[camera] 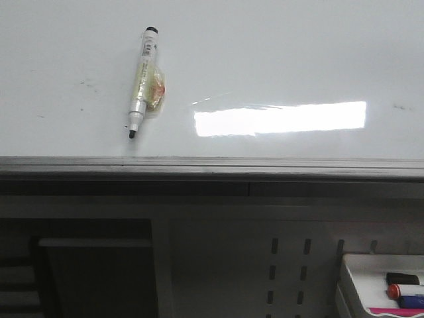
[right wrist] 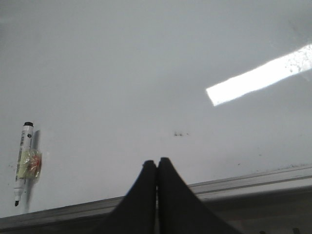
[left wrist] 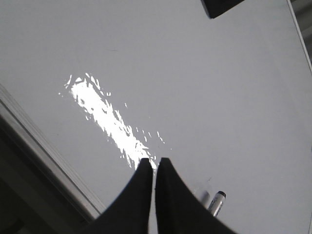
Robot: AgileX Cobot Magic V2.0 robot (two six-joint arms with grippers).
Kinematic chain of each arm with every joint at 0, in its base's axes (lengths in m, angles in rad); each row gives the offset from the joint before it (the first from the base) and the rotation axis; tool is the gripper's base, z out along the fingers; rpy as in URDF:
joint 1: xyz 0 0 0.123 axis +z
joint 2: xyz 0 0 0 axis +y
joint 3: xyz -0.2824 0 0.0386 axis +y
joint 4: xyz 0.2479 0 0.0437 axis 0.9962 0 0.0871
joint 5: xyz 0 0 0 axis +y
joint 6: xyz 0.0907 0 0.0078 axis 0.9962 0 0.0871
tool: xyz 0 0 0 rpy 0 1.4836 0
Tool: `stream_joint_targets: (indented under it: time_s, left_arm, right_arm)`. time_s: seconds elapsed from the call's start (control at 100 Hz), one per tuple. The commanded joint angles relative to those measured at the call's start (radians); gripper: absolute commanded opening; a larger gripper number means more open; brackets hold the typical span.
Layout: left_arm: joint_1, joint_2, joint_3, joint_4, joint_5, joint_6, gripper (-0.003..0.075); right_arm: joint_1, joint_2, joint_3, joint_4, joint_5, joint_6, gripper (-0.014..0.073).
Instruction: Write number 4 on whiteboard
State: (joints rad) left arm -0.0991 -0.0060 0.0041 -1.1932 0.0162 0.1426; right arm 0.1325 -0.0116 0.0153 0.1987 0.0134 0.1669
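Lying flat on the whiteboard [camera: 278, 59], a marker [camera: 142, 83] sits uncapped, dark tip toward the board's near edge, black end away from it. No number 4 is drawn anywhere on the board; only faint dark specks show. Neither arm appears in the front view. The marker's label text is too small to read, and a yellowish, crinkled, tape-like patch with a reddish spot wraps its mid-barrel; what it is cannot be told.

Left gripper [left wrist: 151, 163]: black tapered fingers pressed together at the tips, holding nothing, over the board near the ragged bright glare. Only the marker's end pokes out from behind these fingers in the left wrist view; the rest is hidden. A dark object is cut off at that picture's corner, unidentifiable.

Right gripper [right wrist: 157, 163]: fingers likewise closed tip to tip, empty, above the board's near edge, with the marker well apart off to one side and two tiny specks near the tips.

Whiteboard is glossy white, flat, with a grey metal edge strip [camera: 212, 165] and a sharp rectangular light reflection [camera: 279, 118]. Below the board, a small white tray [camera: 363, 266] is cut off at the front view's corner, holding capped markers in black, red and blue, partly visible. Perforated grey panel beside it.
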Motion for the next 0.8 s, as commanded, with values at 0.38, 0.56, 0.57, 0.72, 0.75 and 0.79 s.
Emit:
stream_joint_targets:
  time_s: [0.38,0.56,0.57,0.72,0.75,0.79]
  left_arm:
    - [0.001,0.296,-0.303,0.46,0.34,0.118,0.0151]
    - [0.001,0.583,-0.486,0.463,0.49,0.373,0.032]
    - [-0.002,0.603,-0.498,0.463,0.493,0.377,0.032]
    - [-0.088,0.782,-0.606,0.452,0.476,0.39,0.032]
    - [-0.113,0.824,-0.627,0.452,0.468,0.392,0.032]
    - [-0.154,0.864,-0.66,0.454,0.46,0.393,0.032]
  right_arm:
    - [-0.005,0.21,-0.34,-0.133,0.205,-0.109,-0.0029]
    - [-0.005,0.334,-0.407,-0.133,0.201,-0.109,0.0153]
    - [-0.005,0.341,-0.408,-0.133,0.201,-0.109,0.0165]
    - [0.01,0.398,-0.441,-0.133,0.205,-0.109,0.0412]
    - [0.017,0.405,-0.446,-0.133,0.205,-0.109,0.0439]
    - [0.029,0.414,-0.453,-0.136,0.205,-0.109,0.0449]
